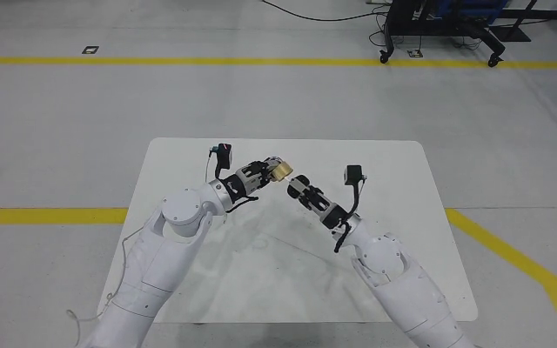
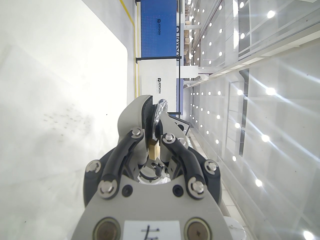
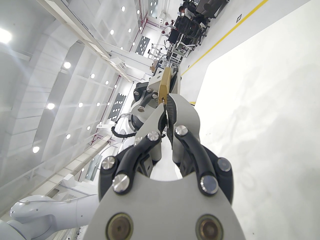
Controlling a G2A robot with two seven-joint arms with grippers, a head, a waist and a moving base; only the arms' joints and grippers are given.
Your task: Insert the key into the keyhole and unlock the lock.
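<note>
Two white arms meet over the white tabletop (image 1: 392, 183), near the middle of its far edge. The left arm (image 1: 187, 209) comes in from the near left corner and the right arm (image 1: 392, 261) from the near right corner. Their tips point at each other and are almost touching.

The left jaws are clenched on the lock (image 1: 278, 169), a small brass padlock held clear of the tabletop. In the left wrist view its brass body (image 2: 154, 149) sits between the fingers (image 2: 132, 118), and the silver shackle (image 2: 160, 111) curves out near their tips. Whether the shackle is latched cannot be told.

The right jaws grasp the key (image 3: 164, 104), a thin shiny piece pinched between the ribbed pads (image 3: 172, 111). In the right wrist view the key's tip meets the end face of the lock at the keyhole (image 3: 162, 99). How deep it sits cannot be told. The lock stands in line with the key, its long side running straight away from the right jaws.

Around the tabletop lies a grey floor (image 1: 87, 113) with a yellow line (image 1: 261, 61) beyond the far edge. A black cart (image 1: 444, 26) stands past the far right corner.
</note>
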